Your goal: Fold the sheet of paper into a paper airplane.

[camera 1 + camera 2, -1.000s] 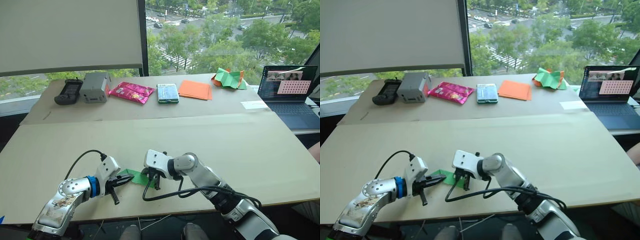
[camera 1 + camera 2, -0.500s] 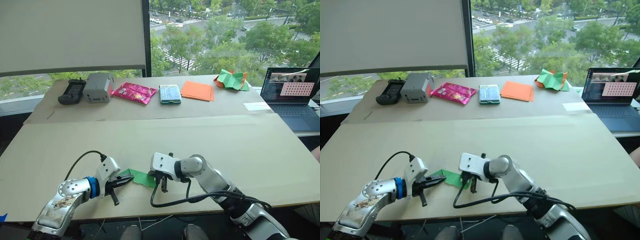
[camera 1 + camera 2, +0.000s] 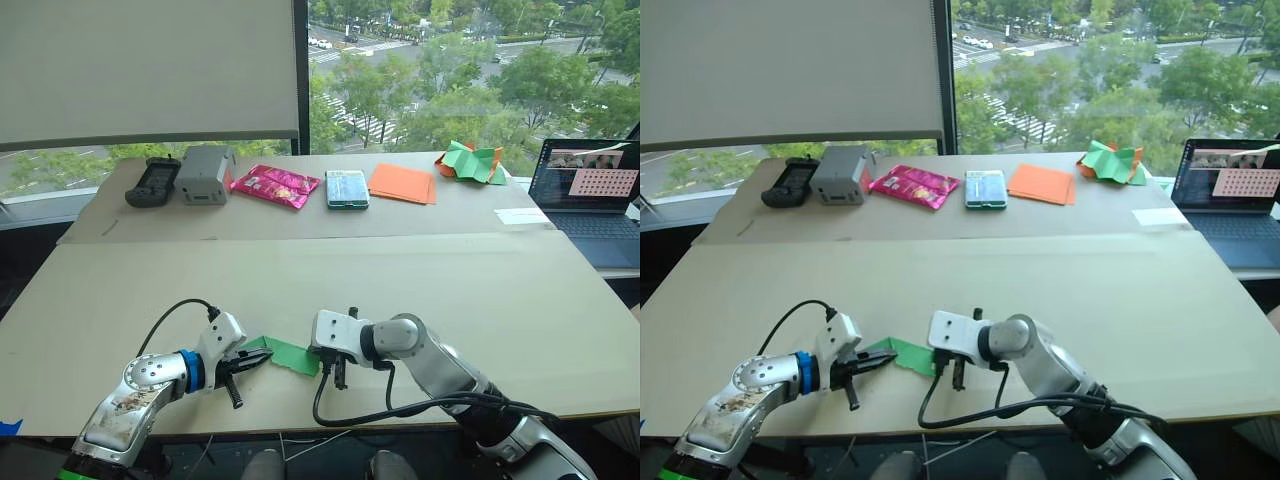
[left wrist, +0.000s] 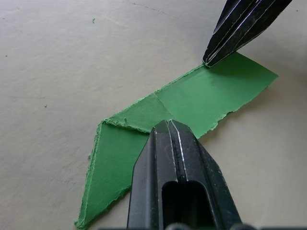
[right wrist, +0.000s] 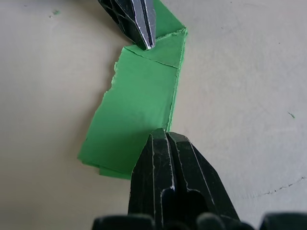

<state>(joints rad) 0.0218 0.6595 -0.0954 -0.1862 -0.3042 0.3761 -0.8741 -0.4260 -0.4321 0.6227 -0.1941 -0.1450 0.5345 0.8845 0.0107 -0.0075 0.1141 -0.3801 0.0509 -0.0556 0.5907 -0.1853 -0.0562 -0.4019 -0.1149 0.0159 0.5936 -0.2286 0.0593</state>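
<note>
The sheet of paper [image 3: 286, 354] is bright green and folded into a narrow creased strip with a slanted left end. It lies flat near the table's front edge. My left gripper [image 4: 168, 126] is shut, its tip resting on the strip's left part beside the slanted fold. My right gripper [image 5: 161, 134] is shut too, and its tip touches the strip's right end at the long edge. In the left wrist view the right gripper's fingertips [image 4: 208, 60] press on the far end of the sheet of paper [image 4: 206, 93]. Both arms lie low over the table, facing each other.
Along the back of the table lie a black controller [image 3: 153, 181], a grey box [image 3: 204, 174], a pink packet [image 3: 274, 185], a blue-green pack [image 3: 346, 188], flat orange sheets [image 3: 402, 182] and a crumpled green-and-orange heap [image 3: 472, 162]. An open laptop [image 3: 590, 200] stands at the right.
The camera has shifted a little. My right gripper has slid rightwards along the strip, from its middle to its right end. The left gripper stays on the left part.
</note>
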